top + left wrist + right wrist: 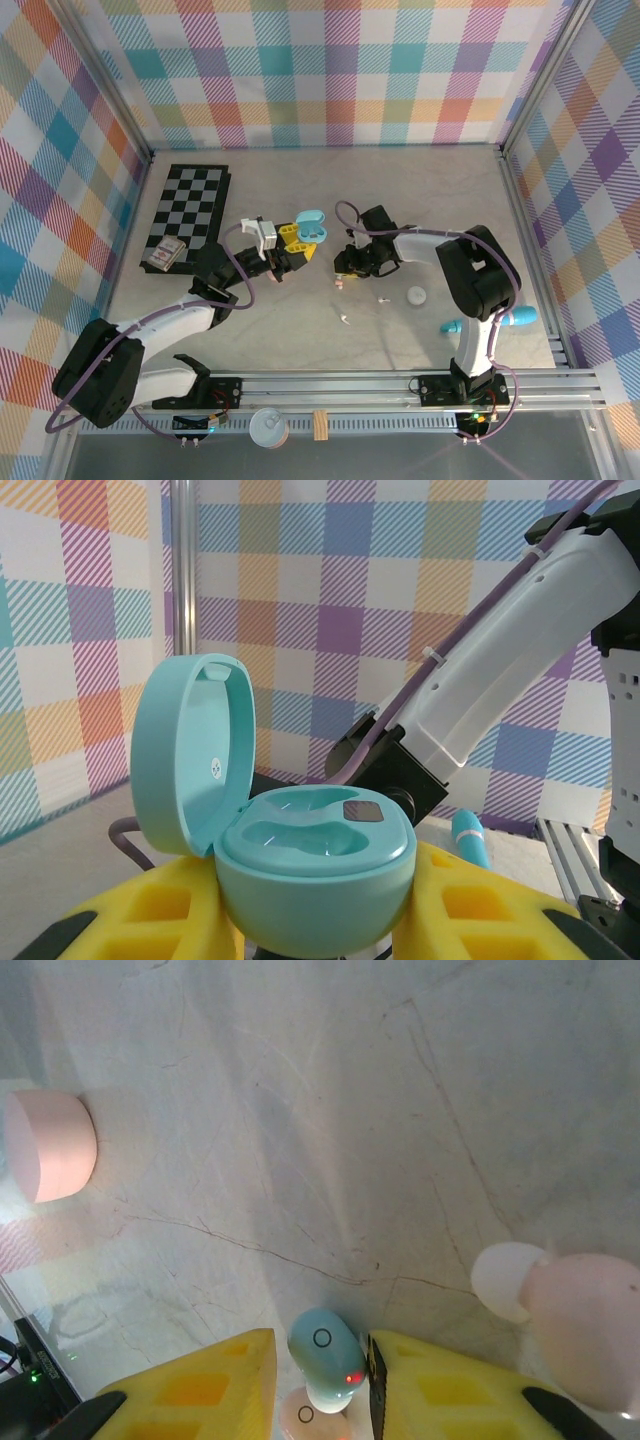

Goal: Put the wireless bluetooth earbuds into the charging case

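Observation:
My left gripper (293, 243) (320, 925) is shut on the teal charging case (311, 225) (315, 865), held between its yellow pads. The lid stands open and both wells look bare. My right gripper (346, 268) (322, 1365) hangs low over the table with a light blue earbud (325, 1353) between its yellow fingers. The right finger touches the bud and a thin gap shows on the left side. A pink earbud (303, 1421) (342, 284) lies partly under the blue one. Two white earbuds (383, 298) (345, 319) lie loose on the table.
A checkerboard (190, 210) with a small box (165, 255) lies at the left. A white round case (417, 295) and a turquoise tube (455, 325) sit near the right arm's base. A pale pink round case (50, 1145) and a blurred pink-and-white lump (580, 1325) flank the right gripper.

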You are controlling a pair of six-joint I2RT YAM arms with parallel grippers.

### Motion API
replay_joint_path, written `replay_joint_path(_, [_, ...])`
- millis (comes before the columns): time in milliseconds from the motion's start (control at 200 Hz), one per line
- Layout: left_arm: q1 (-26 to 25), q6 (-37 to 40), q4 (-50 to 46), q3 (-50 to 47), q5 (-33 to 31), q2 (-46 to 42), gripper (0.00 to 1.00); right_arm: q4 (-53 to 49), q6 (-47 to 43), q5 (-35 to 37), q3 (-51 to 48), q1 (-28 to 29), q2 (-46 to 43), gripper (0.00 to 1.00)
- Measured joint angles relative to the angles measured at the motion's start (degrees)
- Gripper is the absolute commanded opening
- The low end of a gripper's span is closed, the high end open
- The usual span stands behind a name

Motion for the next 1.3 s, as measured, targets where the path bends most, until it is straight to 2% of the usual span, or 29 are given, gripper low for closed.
replay_joint_path(620, [0.0,0.0,-0.04,-0.11,0.0,-0.55,0.33,-1.88,-1.01,3.28,1.31,0.63,-0.22,0.17])
replay_joint_path(1100, [0.0,0.42,-0.11,-0.11,0.0,-0.55,0.33,-3.15,-0.52,14.25,-4.68,0.63,-8.61,0.2])
replay_joint_path(1300, [0.0,0.85,-0.55,-0.11,0.0,-0.55,0.33,-2.6,1.29,14.67,-9.01,0.63,-11.04,0.21])
